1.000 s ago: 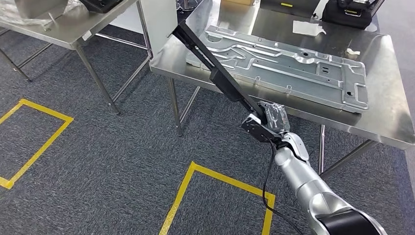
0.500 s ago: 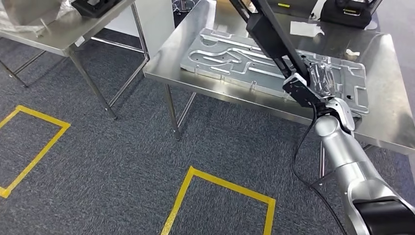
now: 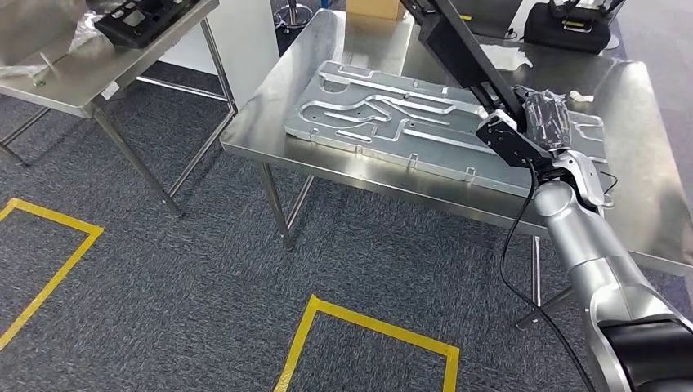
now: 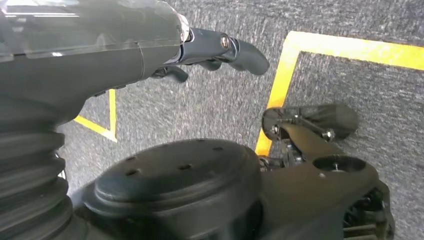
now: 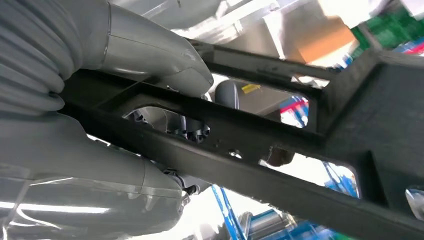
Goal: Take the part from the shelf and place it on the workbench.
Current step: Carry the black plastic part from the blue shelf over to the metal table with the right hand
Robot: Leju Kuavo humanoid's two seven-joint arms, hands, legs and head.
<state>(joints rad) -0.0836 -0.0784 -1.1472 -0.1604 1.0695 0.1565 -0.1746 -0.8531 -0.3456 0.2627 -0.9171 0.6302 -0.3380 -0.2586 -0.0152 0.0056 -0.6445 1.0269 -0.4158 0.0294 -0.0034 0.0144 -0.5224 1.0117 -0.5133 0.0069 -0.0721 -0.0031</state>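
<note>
Right hand (image 3: pixel 546 122) raised over steel surface (image 3: pixel 654 188), fingers (image 5: pixel 165 65) closed around long black frame part (image 3: pixel 458 53); thumb presses one rail, part held aloft, angled up and away. Embossed metal panel (image 3: pixel 392 114) lies flat on surface beneath. Left hand (image 4: pixel 150 45) hangs over grey carpet with yellow tape (image 4: pixel 280 85); fingers (image 4: pixel 240 50) loosely spread, holding nothing.

A big flat panel (image 3: pixel 425 122) lies on the desk (image 3: pixel 270 122) straight ahead, with a box (image 3: pixel 374 8) and a case (image 3: pixel 572 24) behind it at the far edge. Second desk (image 3: pixel 49 77) sits off to the left, and floor tape outlines (image 3: pixel 368 322) lie in front.
</note>
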